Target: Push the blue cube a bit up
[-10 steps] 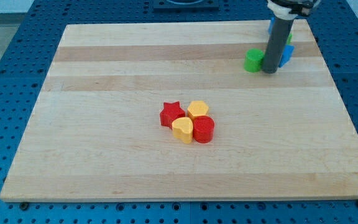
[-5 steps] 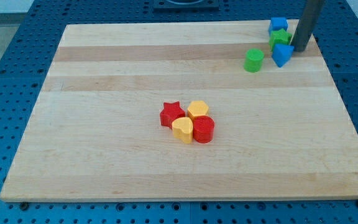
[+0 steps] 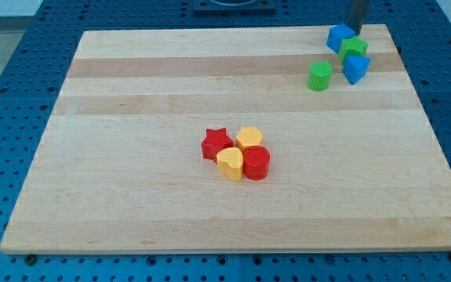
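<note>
The blue cube (image 3: 339,37) sits near the board's top right corner, turned at an angle and touching a green block (image 3: 355,48) on its lower right. My tip (image 3: 355,28) is at the board's top edge, just right of and above the blue cube, close to its upper right corner. Only the lowest part of the rod shows. A second blue block (image 3: 355,69) lies below the green block. A green cylinder (image 3: 319,76) stands to the left of that blue block.
A tight cluster lies at the middle of the wooden board (image 3: 131,157): a red star (image 3: 217,143), a yellow hexagon (image 3: 249,139), a yellow heart (image 3: 229,163) and a red cylinder (image 3: 256,163). The board's right edge is close to the blue blocks.
My tip went from beside the green cylinder, round the right of the blocks, up to the top edge. The blue cube has shifted left and slightly down and has turned.
</note>
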`<state>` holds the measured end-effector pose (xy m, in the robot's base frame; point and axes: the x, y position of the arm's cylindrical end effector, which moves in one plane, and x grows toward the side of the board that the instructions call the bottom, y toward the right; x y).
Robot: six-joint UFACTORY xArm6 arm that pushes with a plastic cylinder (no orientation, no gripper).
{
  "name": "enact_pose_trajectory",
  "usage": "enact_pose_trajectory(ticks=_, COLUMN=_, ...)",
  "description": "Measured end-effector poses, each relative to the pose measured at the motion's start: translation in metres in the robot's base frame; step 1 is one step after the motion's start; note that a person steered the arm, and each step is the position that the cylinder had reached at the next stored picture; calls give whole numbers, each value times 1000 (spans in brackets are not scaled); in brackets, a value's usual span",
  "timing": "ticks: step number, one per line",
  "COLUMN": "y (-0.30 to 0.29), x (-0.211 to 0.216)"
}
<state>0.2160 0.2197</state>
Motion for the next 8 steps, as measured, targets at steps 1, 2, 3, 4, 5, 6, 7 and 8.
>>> enact_pose_trajectory(ticks=1, y=-7, x=4)
enact_pose_trajectory(ticks=2, y=-5, x=4)
enact_pose_trajectory(ticks=3, y=24, x=1)
enact_pose_trajectory(ticks=4, y=35, x=1)
enact_pose_trajectory(ticks=5, y=30, x=8)
enact_pose_trajectory(ticks=6, y=19, x=23)
enact_pose_trajectory(ticks=7, y=2, x=38)
enact_pose_trajectory(ticks=8, y=-23, x=49)
